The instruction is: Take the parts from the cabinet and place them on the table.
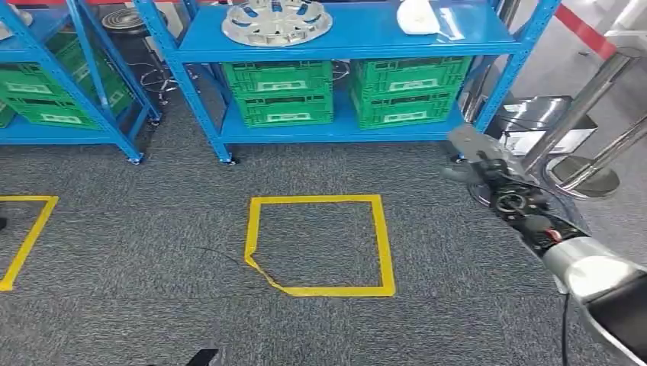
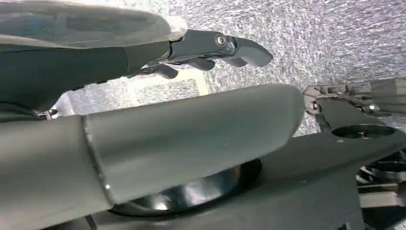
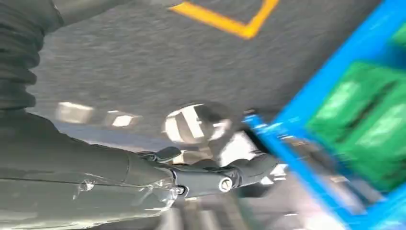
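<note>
Right robot hand: one, empty, fingers loosely apart, held low above the carpet.
Left robot hand: one, empty, fingers slightly curled, apart.
Yellow tape squares: two, on the carpet.
Green crates: four on the near cabinet's lower shelf, in two stacks.
Wheel cover: one, lying flat on the blue cabinet shelf above; round, no long axis.
White part: one, right of it.

Speckled dark grey carpet floor bears two yellow tape squares before blue metal shelving racks holding green plastic crates.
</note>
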